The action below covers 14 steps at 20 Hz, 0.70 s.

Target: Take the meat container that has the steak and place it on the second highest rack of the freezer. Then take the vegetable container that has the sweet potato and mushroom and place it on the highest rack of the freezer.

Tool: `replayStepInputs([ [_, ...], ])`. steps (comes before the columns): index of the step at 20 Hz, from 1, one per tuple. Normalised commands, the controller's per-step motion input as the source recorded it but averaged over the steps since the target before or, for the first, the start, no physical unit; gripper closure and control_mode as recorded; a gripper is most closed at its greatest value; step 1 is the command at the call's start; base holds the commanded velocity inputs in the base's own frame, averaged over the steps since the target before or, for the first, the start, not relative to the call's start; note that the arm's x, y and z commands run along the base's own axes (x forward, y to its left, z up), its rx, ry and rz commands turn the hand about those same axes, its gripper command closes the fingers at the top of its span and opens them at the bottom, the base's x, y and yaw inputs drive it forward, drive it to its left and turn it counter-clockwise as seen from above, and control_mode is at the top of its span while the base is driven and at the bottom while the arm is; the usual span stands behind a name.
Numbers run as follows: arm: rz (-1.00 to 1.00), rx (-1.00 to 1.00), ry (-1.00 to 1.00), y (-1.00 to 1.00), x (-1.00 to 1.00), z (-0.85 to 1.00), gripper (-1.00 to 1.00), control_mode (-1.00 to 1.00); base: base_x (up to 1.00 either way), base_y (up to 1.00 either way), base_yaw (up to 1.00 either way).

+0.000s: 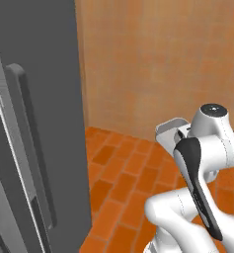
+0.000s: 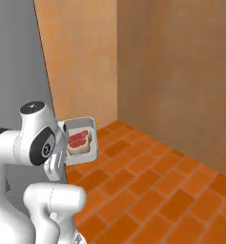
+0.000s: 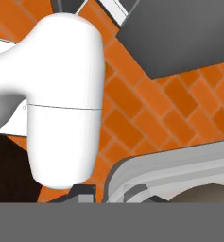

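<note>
Freezer point(image 1: 39, 123): grey door w/ long vertical handle point(image 1: 32, 148), at left of left base view, close beside arm. Orange brick floor point(image 2: 157, 190) below, tan walls point(image 2: 171, 71) behind, meeting in corner.

Meat container point(image 2: 81, 138): grey tray held up in air off floor, tilted, next to freezer's edge. Steak point(image 2: 80, 139) lies inside, red w/ pale rim, far smaller than tray.

Gripper point(image 2: 62, 143): jaws clenched on tray's near rim; rim point(image 3: 179, 165) right at fingertips in hand view.
</note>
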Motion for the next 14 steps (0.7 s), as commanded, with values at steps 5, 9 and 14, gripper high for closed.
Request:
replayStepInputs([
  [5,0.0,0.0,0.0,0.0,0.0,0.0,1.0,1.0,0.51,-0.22,0.63],
  [9,0.0,0.0,0.0,0.0,0.0,0.0,1.0,1.0,0.46,-0.49,0.6],
  [14,0.0,0.0,0.0,0.0,0.0,0.0,1.0,1.0,0.45,-0.5,0.64],
])
